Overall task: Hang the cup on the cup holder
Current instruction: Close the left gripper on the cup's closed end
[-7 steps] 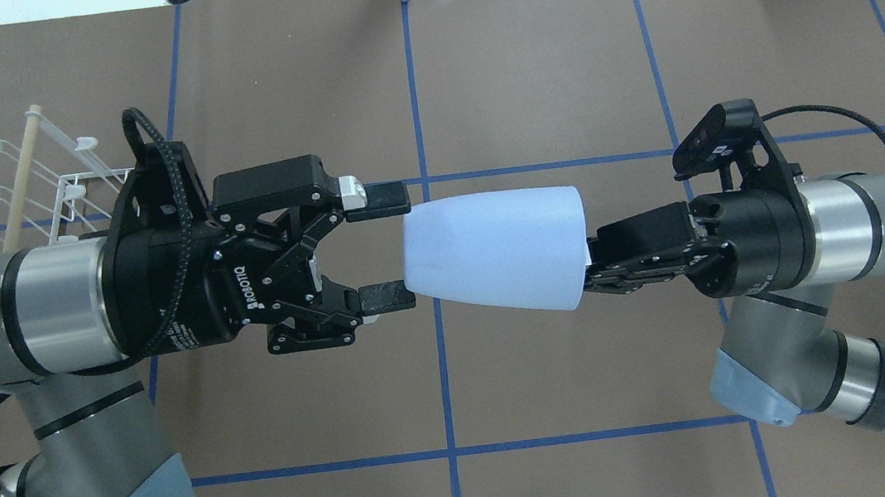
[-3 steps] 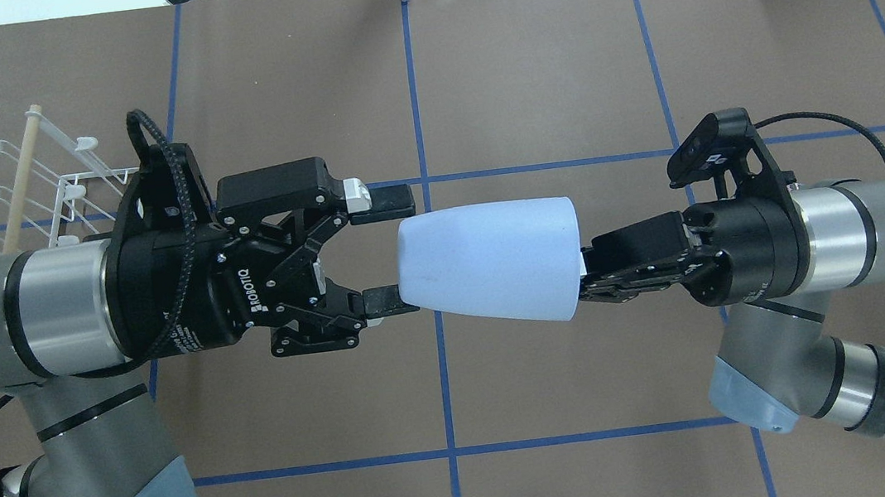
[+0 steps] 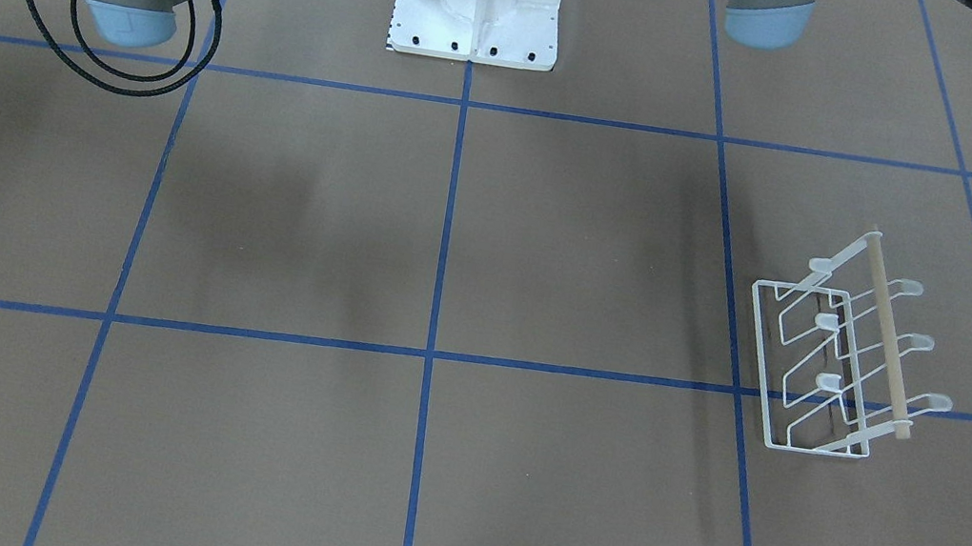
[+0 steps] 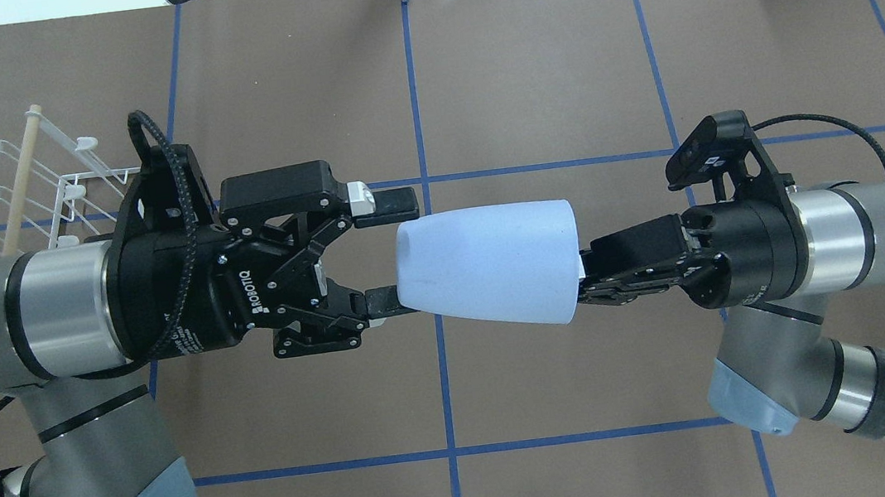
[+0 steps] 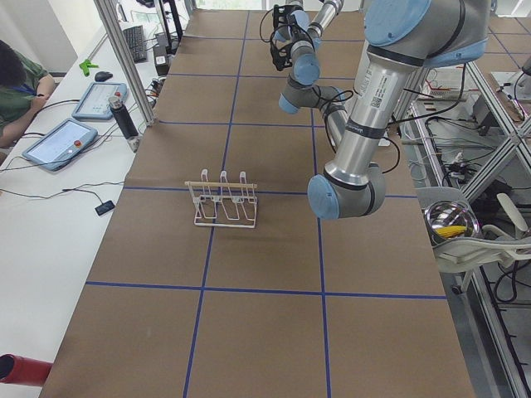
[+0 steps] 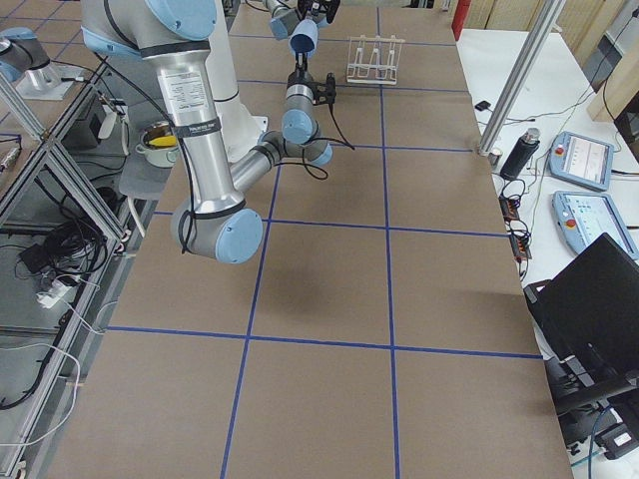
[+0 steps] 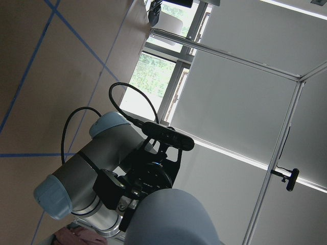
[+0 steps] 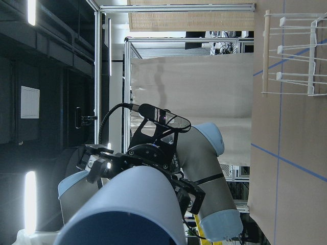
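**Containers.** The cup [image 4: 490, 266] is pale blue and lies horizontal in the air above the middle of the table [image 4: 521, 64]. Its rounded base points toward the robot's left and its wide mouth toward the robot's right. The mouth faces the right gripper [image 4: 585, 274] and only part of the inside shows in the right wrist view, so its contents cannot be stated. In the exterior left view a steel bowl [image 5: 438, 214] sits off the table beside the robot, with something yellow [image 5: 452, 233] in it, too small to identify.

**Grip.** The right gripper has its fingers drawn close together at the cup's mouth end, clamped on the rim. The fingertips themselves are hidden behind the cup wall.

**Approach.** The left gripper [image 4: 399, 250] has its jaws spread apart, wider than the cup's base. In the overhead view the far finger [image 4: 394, 200] stands just beyond the upper edge of the base. The near finger [image 4: 383, 300] meets the lower edge of the base in that view, but actual contact cannot be confirmed. The base sits at the opening between the fingertips, barely entered.

**Rack.** The cup holder [image 3: 853, 359] is a white wire rack with a wooden rod [image 3: 887, 347] on top. It stands on the table on the robot's left side, beyond the left arm's wrist and well apart from the cup. The cup is not yet hung
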